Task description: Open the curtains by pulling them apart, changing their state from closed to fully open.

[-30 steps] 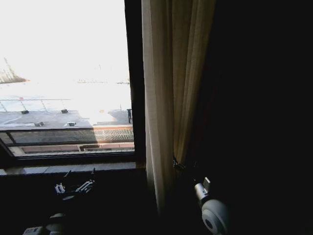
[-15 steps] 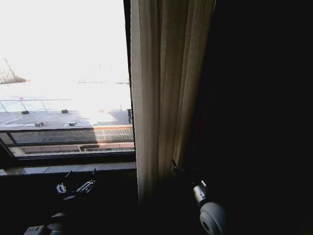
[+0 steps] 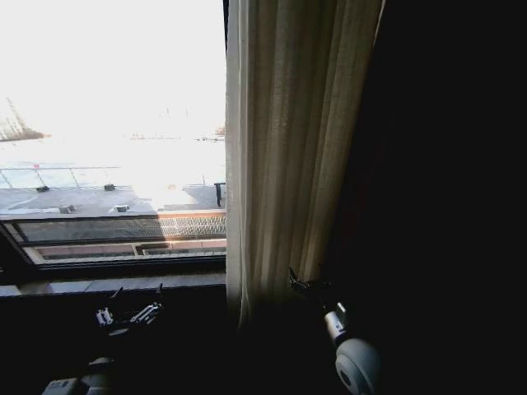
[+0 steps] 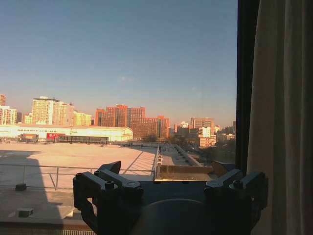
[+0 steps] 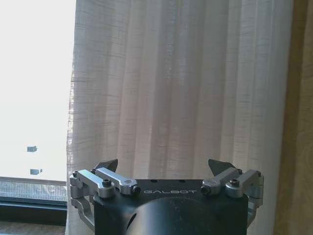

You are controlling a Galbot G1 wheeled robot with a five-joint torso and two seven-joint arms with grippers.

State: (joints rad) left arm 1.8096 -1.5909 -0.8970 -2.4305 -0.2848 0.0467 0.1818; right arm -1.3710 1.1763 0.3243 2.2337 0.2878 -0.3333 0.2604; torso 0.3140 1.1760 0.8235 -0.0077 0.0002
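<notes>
Both grippers spread open, holding nothing: right gripper (image 5: 165, 169) just before the curtain (image 3: 288, 148), left gripper (image 3: 128, 315) below the window sill (image 3: 99, 285).

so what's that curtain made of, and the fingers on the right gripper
The curtain looks like a sheer, off-white woven fabric, perhaps linen or a linen-like blend: fine horizontal slubs show in the weave, daylight glows through it, and it hangs in soft vertical pleats. The right gripper, open just in front of it, has fingers that look like bare matte metal, probably aluminium, joined by dark screws to a black body.
</notes>
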